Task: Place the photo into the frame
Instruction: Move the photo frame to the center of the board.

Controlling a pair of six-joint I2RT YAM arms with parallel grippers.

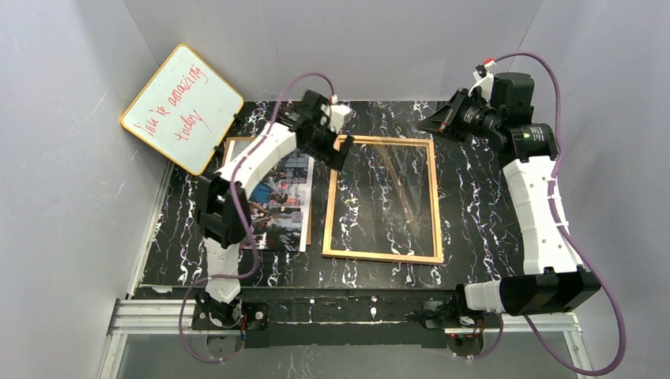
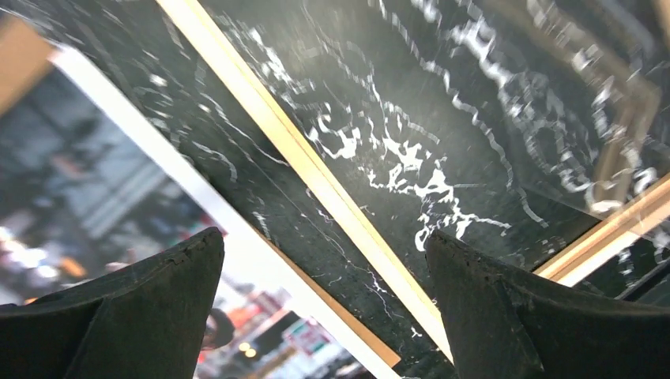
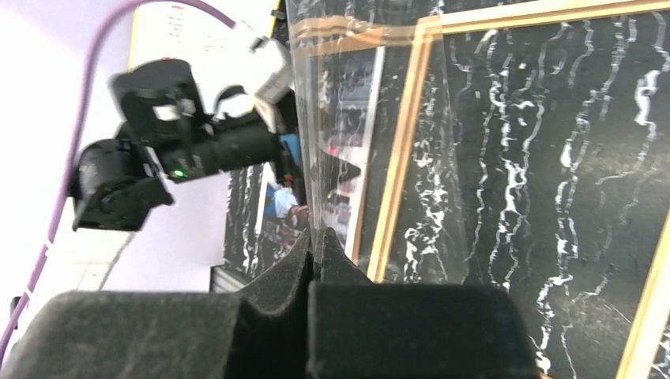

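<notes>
- Jaws first: the left jaws stand wide apart with nothing between them, hanging over the left rail of the frame point(image 1: 382, 257) near its far corner.
- The right jaws are clenched on the edge of a clear pane point(image 3: 324, 158), which seems to be raised off the frame at the far side.
- The photo point(image 1: 284, 209) lies face up on a brown backing board point(image 1: 237, 144), just left of the frame on the tabletop point(image 1: 474, 205) and partly under my left arm.
- I judge the task as barely begun: the frame looks opened, but the photo is not yet inside.
- Left to do: grasp the photo, lay it within the frame, then lower the pane.
</notes>
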